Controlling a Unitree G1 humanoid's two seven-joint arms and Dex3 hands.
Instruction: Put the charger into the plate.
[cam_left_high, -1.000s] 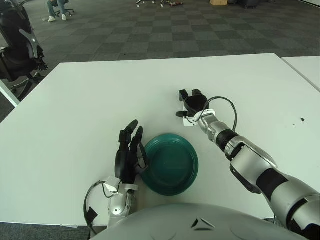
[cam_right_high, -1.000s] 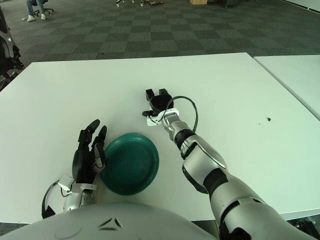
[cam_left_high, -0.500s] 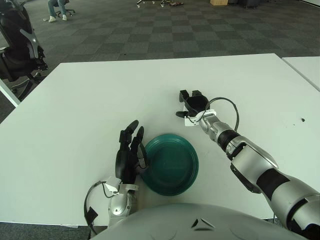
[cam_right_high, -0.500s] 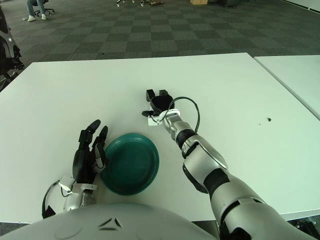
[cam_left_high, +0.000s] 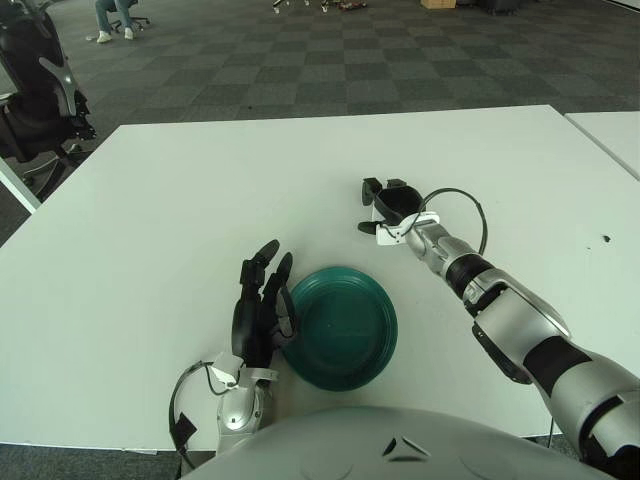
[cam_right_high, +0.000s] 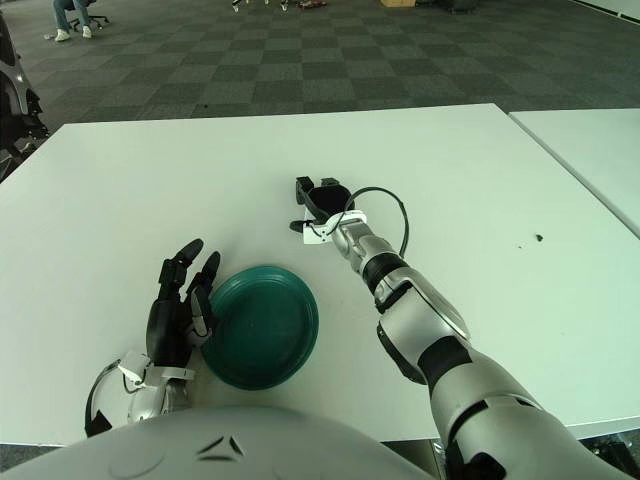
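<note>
Left eye view: a white table (cam_left_high: 180, 190) is filling most of the scene, with a dark checkered floor (cam_left_high: 330, 50) beyond its far edge. A green plate (cam_left_high: 340, 326) is sitting near the table's front edge, and nothing is lying in it.

The robot's right hand (cam_left_high: 388, 203) is reaching out over the middle of the table, past the plate and a little to its right. Its dark fingers (cam_left_high: 371, 187) are curling around something small and white, which is probably the charger (cam_left_high: 384, 215); a white edge is peeking out below and between them. Whether the object is lifted clear of the table or just touching it cannot be told. A thin black cable (cam_left_high: 465, 205) is looping beside the wrist; it appears to belong to the arm.

The left hand (cam_left_high: 258, 310) is showing just left of the plate, fingers extended and relaxed, holding nothing. Its fingertips are close against the plate's left rim; actual contact cannot be confirmed.

As a judgement of progress, the task is only partly done: the charger is well apart from the plate and is yet to be carried toward the robot and set down inside.

The charger itself is mostly hidden by the fingers, so its shape and any plug or cord are hard to make out. The robot's own body is covering the table's front edge.
</note>
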